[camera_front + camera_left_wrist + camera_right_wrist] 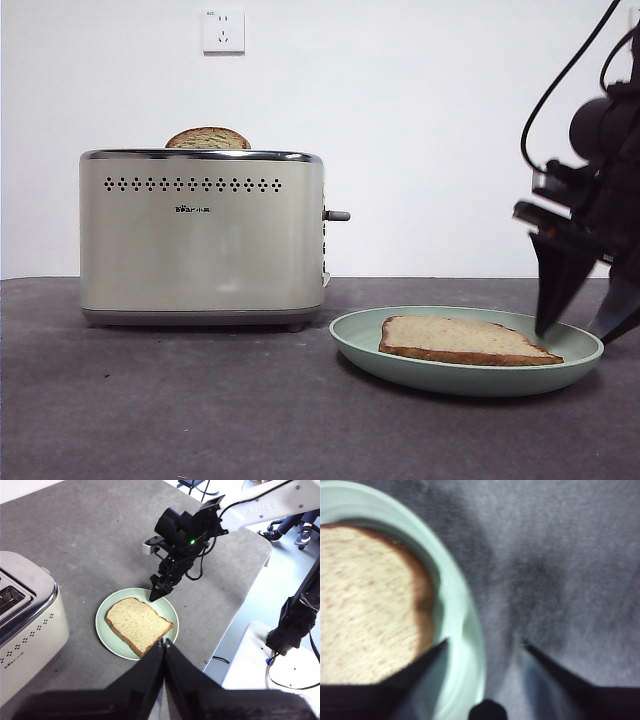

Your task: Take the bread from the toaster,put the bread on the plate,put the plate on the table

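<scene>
The pale tan speckled bread slice point(462, 340) is lying flat in the shallow mint-green plate point(360, 343) on the dark grey table point(150, 410); the right gripper point(485, 647) is straddling its rim, jaws spread; the left gripper point(164, 642), pinched together and empty, is hovering above; a darker slice point(208, 138) is sitting in the cream-white toaster point(200, 240).

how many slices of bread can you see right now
2. One bread slice lies flat on the plate, which rests on the table. A second slice pokes up from the toaster. Its slots may hide more.
</scene>
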Motion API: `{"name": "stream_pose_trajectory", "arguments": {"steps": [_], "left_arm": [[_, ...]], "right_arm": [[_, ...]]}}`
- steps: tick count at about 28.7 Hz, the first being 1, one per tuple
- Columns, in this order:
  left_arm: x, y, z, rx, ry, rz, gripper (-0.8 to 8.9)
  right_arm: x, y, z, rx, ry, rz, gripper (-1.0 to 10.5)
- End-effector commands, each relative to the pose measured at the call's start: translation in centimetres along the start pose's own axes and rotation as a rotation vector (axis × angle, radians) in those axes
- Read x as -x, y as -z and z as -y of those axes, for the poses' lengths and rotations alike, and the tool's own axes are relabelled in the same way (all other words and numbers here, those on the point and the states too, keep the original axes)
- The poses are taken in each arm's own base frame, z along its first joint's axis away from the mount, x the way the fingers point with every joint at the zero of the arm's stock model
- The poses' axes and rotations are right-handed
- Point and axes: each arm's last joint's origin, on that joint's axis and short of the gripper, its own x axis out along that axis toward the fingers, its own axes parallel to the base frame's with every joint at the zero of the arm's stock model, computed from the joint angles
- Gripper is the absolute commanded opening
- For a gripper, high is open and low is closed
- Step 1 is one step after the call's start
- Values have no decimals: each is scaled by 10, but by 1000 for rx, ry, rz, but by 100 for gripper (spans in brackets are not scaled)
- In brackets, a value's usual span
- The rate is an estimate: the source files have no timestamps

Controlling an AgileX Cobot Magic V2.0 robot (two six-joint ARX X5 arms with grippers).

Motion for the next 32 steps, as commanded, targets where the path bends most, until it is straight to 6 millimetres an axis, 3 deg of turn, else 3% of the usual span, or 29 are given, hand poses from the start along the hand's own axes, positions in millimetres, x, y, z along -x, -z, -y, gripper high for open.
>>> {"name": "stream_pose_trajectory", "arguments": {"steps": [1, 5, 8, 12, 14, 17, 22, 32], "left_arm": [[0, 1, 0, -20, -2, -2, -9], [0, 1, 0, -28, -8, -3, -9], [0, 1, -2, -27, -52, -9, -9], [0, 1, -2, -26, -66, -12, -9], [0, 2, -2, -24, -75, -19, -9], [0, 3, -2, -17, -72, -35, -9], [0, 4, -2, -12, -71, -44, -9], [0, 5, -2, -11, -70, -46, -9]], "right_arm": [[26, 3, -10, 36, 3, 74, 415], [91, 26, -37, 94, -10, 178, 409], [140, 65, -68, 187, -35, 248, 405], [172, 102, -90, 281, -73, 312, 403], [184, 121, -99, 334, -127, 332, 341], [197, 144, -106, 381, -222, 333, 196], [206, 167, -109, 434, -260, 327, -13], [205, 170, -110, 441, -266, 288, -16]]}}
